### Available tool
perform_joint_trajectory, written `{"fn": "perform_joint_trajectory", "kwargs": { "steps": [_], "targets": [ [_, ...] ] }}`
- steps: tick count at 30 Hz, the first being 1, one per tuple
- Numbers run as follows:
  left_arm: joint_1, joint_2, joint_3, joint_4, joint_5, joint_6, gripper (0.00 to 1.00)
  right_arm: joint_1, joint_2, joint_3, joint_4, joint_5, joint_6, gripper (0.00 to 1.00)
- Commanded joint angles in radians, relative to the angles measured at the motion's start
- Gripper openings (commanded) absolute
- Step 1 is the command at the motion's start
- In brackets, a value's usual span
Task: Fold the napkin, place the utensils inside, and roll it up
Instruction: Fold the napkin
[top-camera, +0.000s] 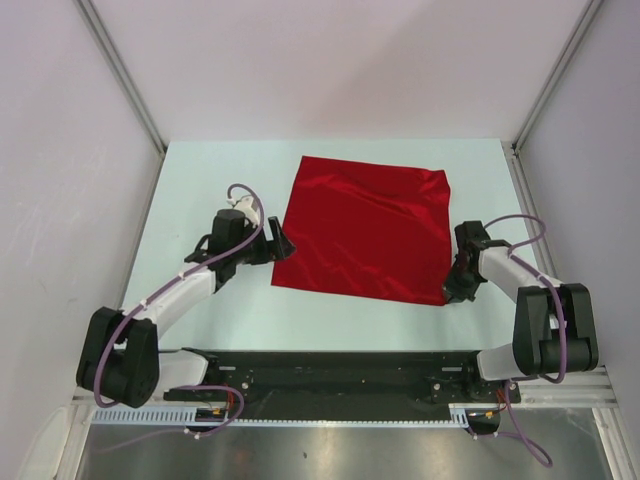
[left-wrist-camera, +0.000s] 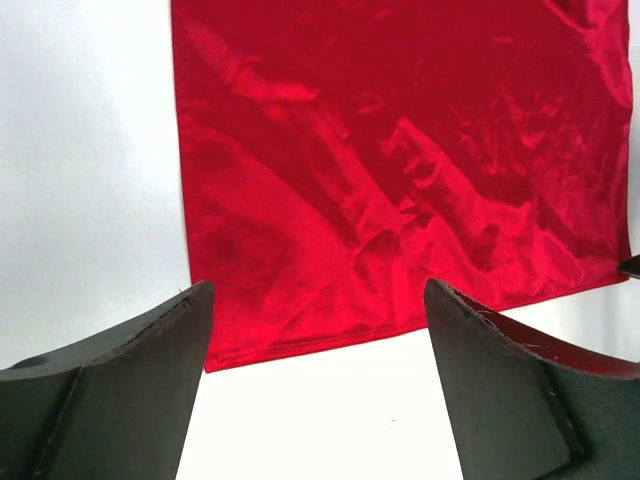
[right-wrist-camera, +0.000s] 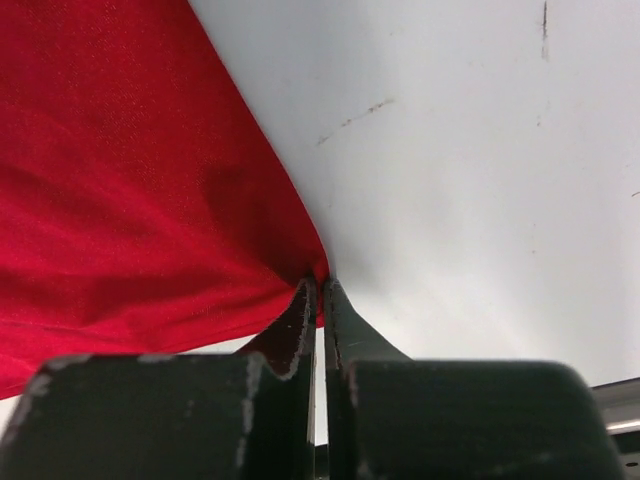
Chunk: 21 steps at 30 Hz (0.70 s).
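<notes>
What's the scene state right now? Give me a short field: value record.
napkin: red napkin spread open on the table, wrinkled, not yet folded
left gripper: left gripper open, beside the napkin's left edge, holding nothing
right gripper: right gripper shut on the napkin's near right corner
utensils: none visible in any view
task stage: fold not yet made

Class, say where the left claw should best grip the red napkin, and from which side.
Probably its near left corner, from the left: the napkin lies flat, so only an edge pinches, and the right claw grips the near right corner.
</notes>
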Motion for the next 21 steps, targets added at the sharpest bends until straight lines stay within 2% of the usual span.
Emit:
{"fn": "perform_joint_trajectory", "kwargs": {
  "steps": [1, 8, 14, 21],
  "targets": [
    [0.011, -0.039, 0.012, 0.020, 0.035, 0.002, 0.90, 0.067, 0.004, -0.008, -0.074, 0.006, 0.038, 0.00],
    [0.011, -0.047, 0.005, 0.028, 0.078, -0.012, 0.90, 0.172, -0.073, -0.012, -0.189, 0.051, 0.137, 0.00],
    [0.014, -0.076, -0.003, 0.015, 0.019, 0.003, 0.92, 0.210, -0.109, -0.006, -0.224, 0.065, 0.168, 0.00],
    [0.046, -0.108, -0.018, -0.009, -0.042, 0.017, 0.92, 0.210, -0.110, 0.056, -0.240, 0.075, 0.131, 0.13]
  ]
}}
